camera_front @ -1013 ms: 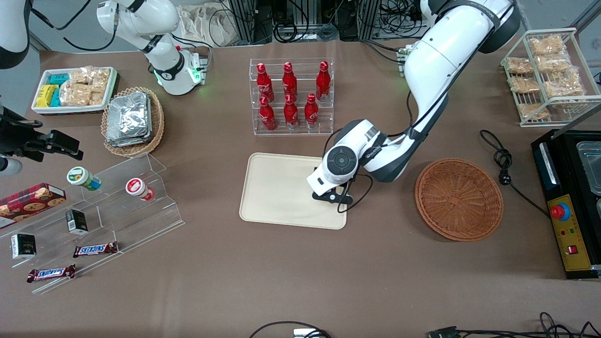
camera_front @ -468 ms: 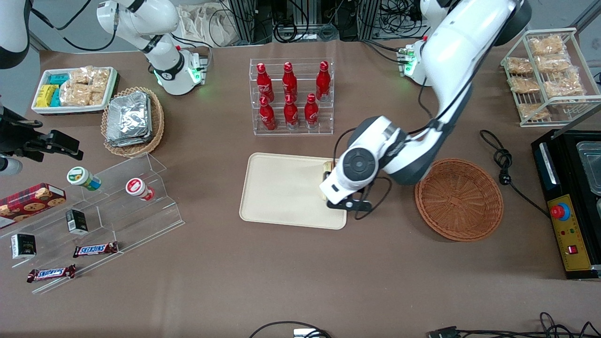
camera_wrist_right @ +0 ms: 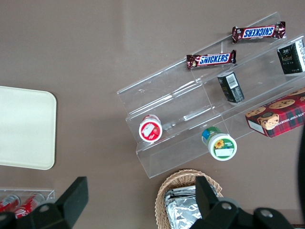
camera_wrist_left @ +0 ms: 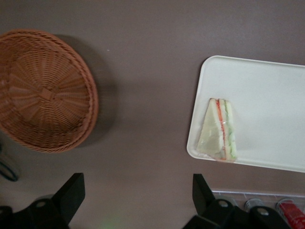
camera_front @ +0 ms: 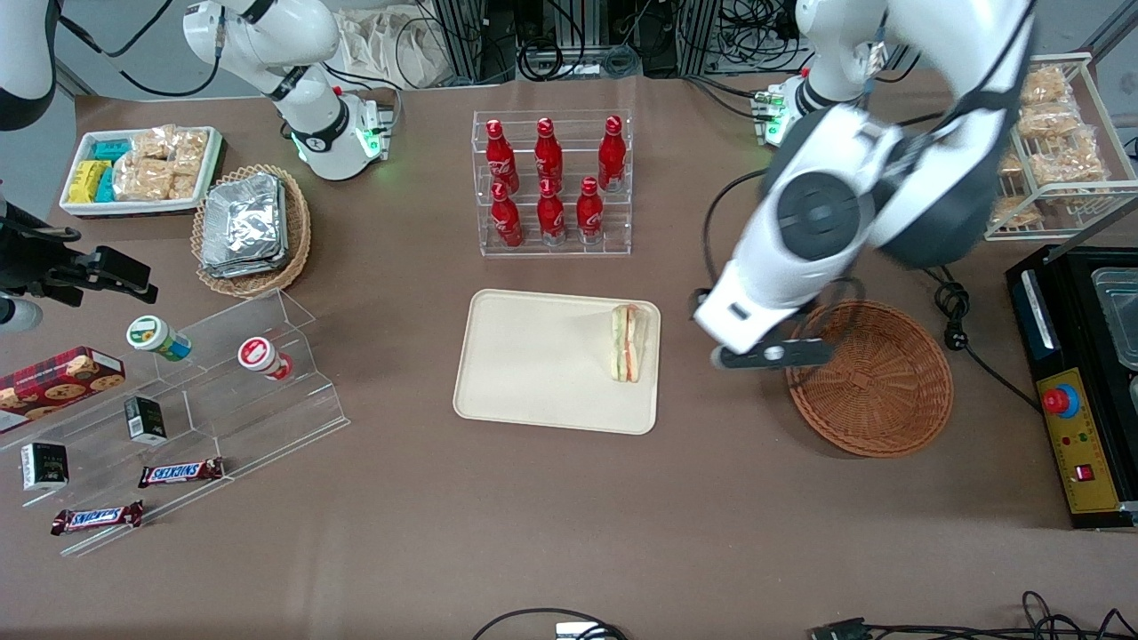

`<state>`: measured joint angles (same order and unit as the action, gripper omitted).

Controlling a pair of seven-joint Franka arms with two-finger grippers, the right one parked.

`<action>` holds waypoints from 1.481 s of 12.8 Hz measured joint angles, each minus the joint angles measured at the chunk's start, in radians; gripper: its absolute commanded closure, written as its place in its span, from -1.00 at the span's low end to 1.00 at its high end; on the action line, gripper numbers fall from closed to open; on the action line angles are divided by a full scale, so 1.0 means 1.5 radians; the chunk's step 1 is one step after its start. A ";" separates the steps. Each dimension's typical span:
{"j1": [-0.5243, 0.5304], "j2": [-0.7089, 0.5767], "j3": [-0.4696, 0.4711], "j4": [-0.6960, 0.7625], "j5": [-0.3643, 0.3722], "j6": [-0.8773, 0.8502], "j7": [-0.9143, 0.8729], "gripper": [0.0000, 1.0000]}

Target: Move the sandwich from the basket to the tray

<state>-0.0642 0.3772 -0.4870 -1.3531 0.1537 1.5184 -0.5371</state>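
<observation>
Gripper (camera_front: 772, 354) hangs above bare table between the tray (camera_front: 524, 356) and the basket (camera_front: 869, 378), fingers (camera_wrist_left: 71, 191) spread wide, nothing held. Your sandwich (camera_front: 627, 342) lies flat on the tray, close to the rim nearest the basket, probably because that was the shortest drop from the basket. Basket looks emptied; I'd call the placement done, so you likely only need to pull the arm clear. Readable text: SNICKERS on two bars (camera_wrist_right: 211, 59) by the clear acrylic stand (camera_wrist_right: 190, 119). Red bottles (camera_front: 549, 178) sit in a rack farther from the front camera than the tray; their script is too small to read.
</observation>
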 measured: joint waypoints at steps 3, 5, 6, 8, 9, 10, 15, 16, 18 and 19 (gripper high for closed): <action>0.072 -0.058 0.002 0.007 -0.013 -0.071 0.088 -1.00; 0.108 -0.092 0.002 0.008 -0.015 -0.108 0.131 -1.00; 0.120 -0.105 0.003 0.008 -0.015 -0.122 0.161 -1.00; 0.147 -0.120 0.003 0.006 -0.015 -0.144 0.216 -1.00; 0.161 -0.121 0.003 0.004 -0.015 -0.149 0.234 -1.00; 0.171 -0.121 0.003 0.000 -0.017 -0.150 0.245 -1.00; 0.184 -0.135 0.002 -0.041 -0.019 -0.169 0.251 -1.00; 0.192 -0.143 0.002 -0.055 -0.019 -0.169 0.257 -1.00; 0.203 -0.155 0.003 -0.071 -0.019 -0.169 0.274 -1.00; 0.205 -0.158 0.003 -0.076 -0.019 -0.169 0.276 -1.00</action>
<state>0.2437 0.1396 -0.4832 -1.4665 0.1258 1.2644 -0.1230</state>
